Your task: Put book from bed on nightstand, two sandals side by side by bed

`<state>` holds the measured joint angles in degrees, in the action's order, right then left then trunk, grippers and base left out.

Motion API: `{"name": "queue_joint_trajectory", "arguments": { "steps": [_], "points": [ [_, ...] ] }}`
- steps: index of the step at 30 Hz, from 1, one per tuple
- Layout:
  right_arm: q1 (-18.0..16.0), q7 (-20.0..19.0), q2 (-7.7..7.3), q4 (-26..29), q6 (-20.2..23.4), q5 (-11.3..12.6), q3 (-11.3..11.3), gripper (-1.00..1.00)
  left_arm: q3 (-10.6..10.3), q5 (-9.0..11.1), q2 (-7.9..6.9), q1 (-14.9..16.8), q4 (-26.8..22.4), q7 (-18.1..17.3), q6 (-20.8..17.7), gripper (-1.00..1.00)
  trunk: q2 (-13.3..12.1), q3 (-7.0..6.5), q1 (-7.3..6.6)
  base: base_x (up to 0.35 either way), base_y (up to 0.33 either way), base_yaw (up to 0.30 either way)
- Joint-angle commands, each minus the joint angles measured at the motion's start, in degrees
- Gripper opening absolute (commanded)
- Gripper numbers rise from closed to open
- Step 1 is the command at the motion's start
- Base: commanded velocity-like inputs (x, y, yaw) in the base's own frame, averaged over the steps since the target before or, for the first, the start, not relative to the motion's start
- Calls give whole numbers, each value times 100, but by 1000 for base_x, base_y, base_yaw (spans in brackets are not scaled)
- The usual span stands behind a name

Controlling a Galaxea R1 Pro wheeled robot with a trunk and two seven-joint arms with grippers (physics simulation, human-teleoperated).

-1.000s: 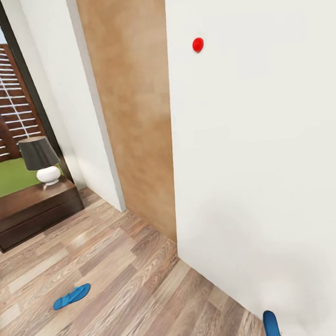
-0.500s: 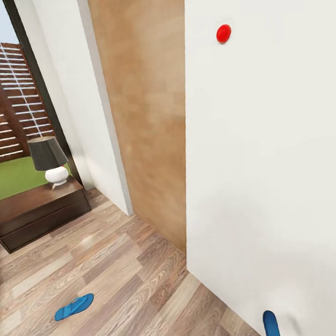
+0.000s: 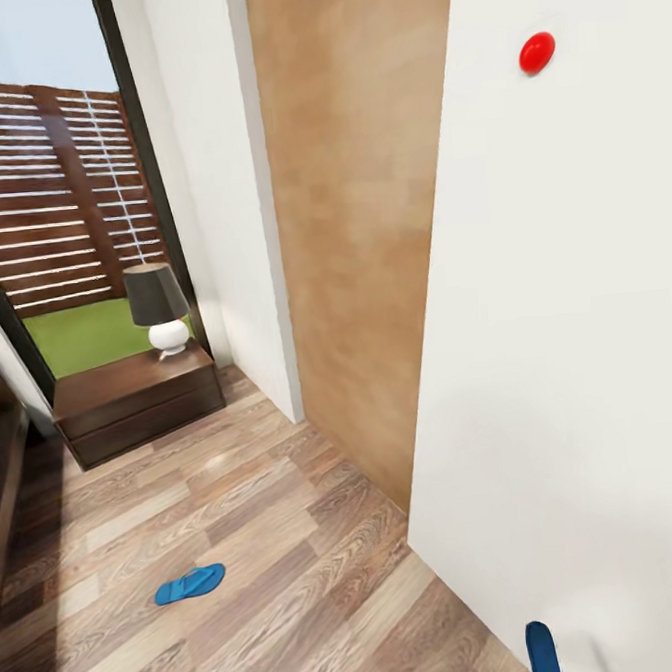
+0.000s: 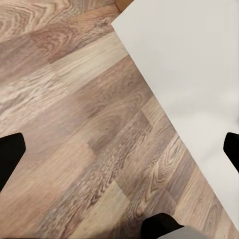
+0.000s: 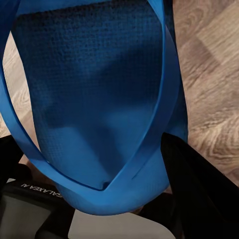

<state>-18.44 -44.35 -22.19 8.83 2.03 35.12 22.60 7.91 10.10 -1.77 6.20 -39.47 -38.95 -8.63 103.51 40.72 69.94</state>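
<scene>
One bright-blue sandal [image 3: 190, 584] lies flat on the wood-plank floor, out in the open. The other sandal [image 3: 542, 652] hangs at the head view's lower edge, close to the white wall. In the right wrist view this sandal [image 5: 94, 94] is seen very close, its strap running past a black finger [image 5: 199, 194], and my right gripper [image 5: 99, 169] is shut on it. My left gripper [image 4: 119, 152] is open over bare floor, its black fingertips [image 4: 10, 154] far apart. The dark-brown nightstand [image 3: 140, 405] stands at the back left. A strip of the bed [image 3: 0, 470] shows at the left edge. The book is out of view.
A lamp [image 3: 158, 308] with a dark shade stands on the nightstand, in front of a black-framed window [image 3: 145, 189]. A white wall [image 3: 578, 359] with a red round knob [image 3: 537, 51] stands close on the right, next to a tan wood panel [image 3: 358, 224].
The camera has swung left, so the whole picture has shifted right. The nightstand has come fully into view and the bed's edge now shows. The held sandal keeps its place in the picture.
</scene>
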Motion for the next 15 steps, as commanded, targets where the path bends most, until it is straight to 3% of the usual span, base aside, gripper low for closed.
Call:
{"name": "queue_joint_trajectory", "arguments": {
  "steps": [1, 10, 15],
  "points": [
    [-2, -4, -4, 5, 25, 65, 34, -100, 9, 53, 1, 4, 1, -25, -60, 100, 3, 5, -1, 0, 0, 292],
    [-2, -4, -5, 5, 25, 65, 34, -100, 9, 53, 1, 4, 1, -25, -60, 100, 3, 5, -1, 2, 0, 286],
    [-2, -11, -8, 5, 25, 65, 34, -100, 13, 53, 1, 4, 1, -25, -60, 100, 3, 5, -1, 194, 0, 79]
  ]
}}
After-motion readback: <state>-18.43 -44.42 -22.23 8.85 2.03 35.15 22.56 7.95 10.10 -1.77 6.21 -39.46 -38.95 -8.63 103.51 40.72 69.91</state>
